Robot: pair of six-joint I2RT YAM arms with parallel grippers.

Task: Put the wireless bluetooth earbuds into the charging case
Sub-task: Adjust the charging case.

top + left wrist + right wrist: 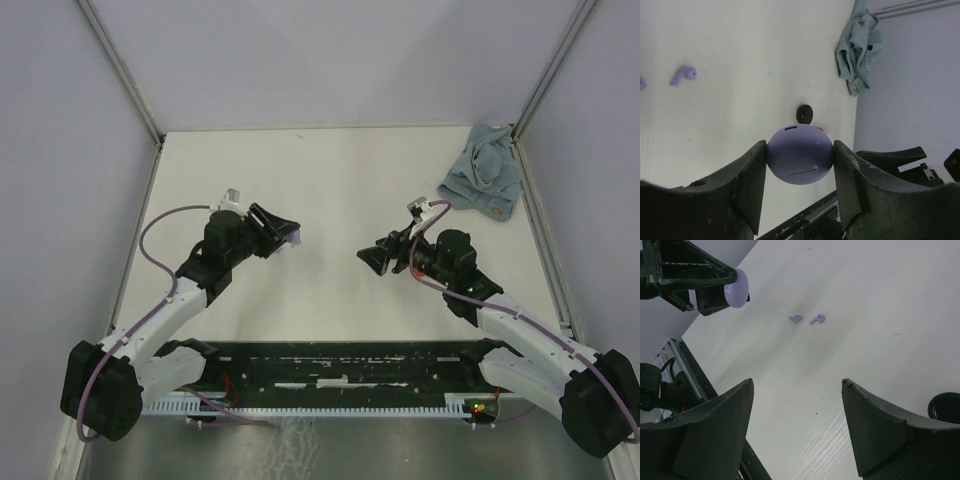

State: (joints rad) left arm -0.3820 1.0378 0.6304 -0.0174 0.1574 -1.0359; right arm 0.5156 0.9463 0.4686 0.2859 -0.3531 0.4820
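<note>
Lying together on the matte white table [880, 300], two comma-shaped lilac earbuds [817, 319] are counted, well apart from one smooth round lilac case [797, 162] clamped in the jaws of the left gripper [800, 145]. The jaws of the right gripper [797, 382] are spread wide, empty. One small black object [804, 114] cannot be identified.

Top cam: fixed, high, behind arm bases [100, 390], looks down on whole counter [350, 180] from far off. Left wrist cam: right behind left claw [800, 155], v. close, faces across counter to cloth [857, 50], which top view shares. Right wrist cam: behind right claw [796, 385], tilted down, facing left. Both wrist views share lilac earbuds [816, 318]. Right's also catches left claw w/ lilac case [737, 287].
</note>
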